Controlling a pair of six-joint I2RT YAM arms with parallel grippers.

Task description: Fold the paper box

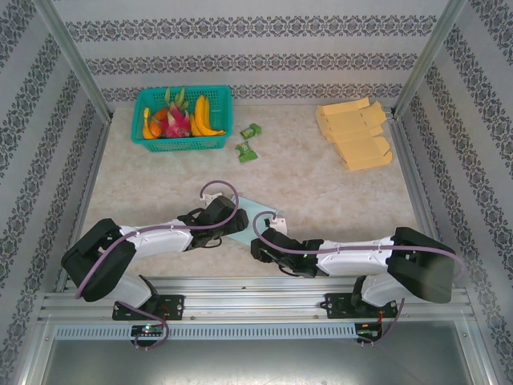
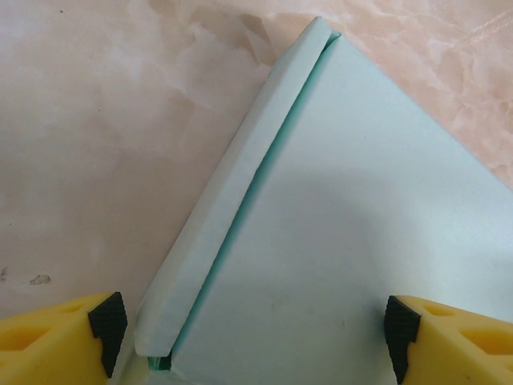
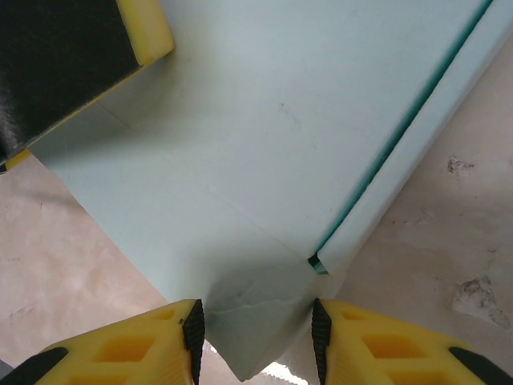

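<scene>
Right end effector (image 3: 256, 341) closing on box flap (image 3: 255, 301), lower centre; left end effector (image 2: 250, 325) spread over box (image 2: 361, 208) on worktop (image 2: 96, 120).

Mint-green paper box (image 2: 361, 241), marbled beige table (image 1: 321, 176), teal basket (image 1: 180, 145)

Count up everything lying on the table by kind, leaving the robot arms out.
Basket of fruit: 1
Green packets: 2
Pale green paper box: 1
Pile of tan flat boxes: 1, sheets within too overlapped to count
Total: 5
</scene>
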